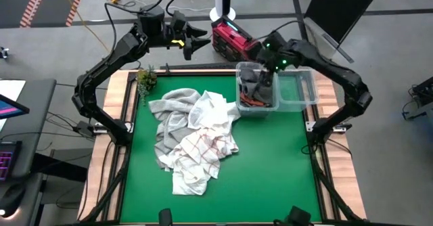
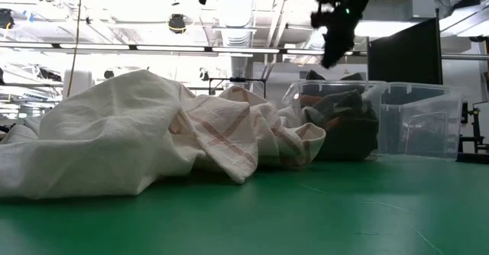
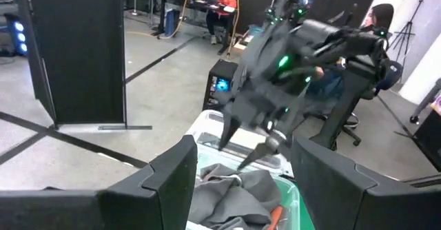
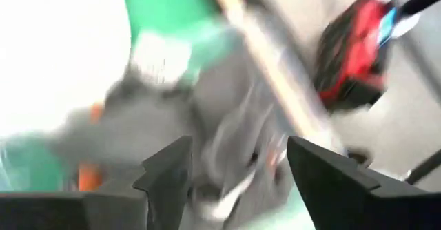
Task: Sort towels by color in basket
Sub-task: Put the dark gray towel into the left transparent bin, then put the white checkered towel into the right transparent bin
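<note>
A heap of towels lies at the table's middle: a plain white one (image 1: 215, 111), a light grey one (image 1: 169, 128) and a red-checked white one (image 1: 203, 151). A clear bin (image 1: 256, 91) at the far right holds a dark grey towel (image 3: 227, 192) over a rust-orange one (image 1: 254, 103). My right gripper (image 3: 248, 142) hangs open just above this bin, pointing steeply down, clear of the dark grey towel. My left gripper (image 1: 196, 40) is open and held high beyond the table's far edge, pointing toward the bin.
A second clear bin (image 1: 299, 91) stands right of the filled one, with nothing showing in it. A small green plant (image 1: 145, 80) sits at the far left corner. A red and black box (image 1: 230, 40) lies beyond the far edge. Bare green table lies near and right of the heap.
</note>
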### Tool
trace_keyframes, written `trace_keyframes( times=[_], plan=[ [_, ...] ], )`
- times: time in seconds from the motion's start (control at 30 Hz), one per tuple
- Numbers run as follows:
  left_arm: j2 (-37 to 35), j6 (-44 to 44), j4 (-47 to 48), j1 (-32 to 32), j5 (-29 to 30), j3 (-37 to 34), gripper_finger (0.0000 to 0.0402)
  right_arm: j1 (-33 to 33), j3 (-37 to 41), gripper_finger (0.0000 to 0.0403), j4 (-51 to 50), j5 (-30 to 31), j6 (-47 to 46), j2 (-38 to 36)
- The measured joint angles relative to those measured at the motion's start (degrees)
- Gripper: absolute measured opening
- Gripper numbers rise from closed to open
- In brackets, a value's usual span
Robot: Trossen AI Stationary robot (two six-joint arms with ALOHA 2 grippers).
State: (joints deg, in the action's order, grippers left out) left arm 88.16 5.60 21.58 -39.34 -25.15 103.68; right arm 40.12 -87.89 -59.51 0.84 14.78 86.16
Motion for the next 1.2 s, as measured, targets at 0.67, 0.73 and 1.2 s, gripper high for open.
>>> trace_keyframes(
  times=[0.67, 0.73, 1.2],
  plan=[
    [0.0, -1.1, 5.7, 0.3, 0.1, 0.0, 0.0224, -3.6, 15.4, 0.0281, 9.7, 1.8, 6.2, 18.0],
    [0.0, -1.1, 5.7, 0.3, 0.1, 0.0, 0.0224, -3.7, 14.5, 0.0281, 7.3, 3.4, 6.5, 17.5],
    [0.0, -2.4, 5.6, 0.3, -0.3, 0.0, 0.0224, -1.1, -2.2, 0.0281, 2.9, 6.9, 2.1, -1.1]
  ],
)
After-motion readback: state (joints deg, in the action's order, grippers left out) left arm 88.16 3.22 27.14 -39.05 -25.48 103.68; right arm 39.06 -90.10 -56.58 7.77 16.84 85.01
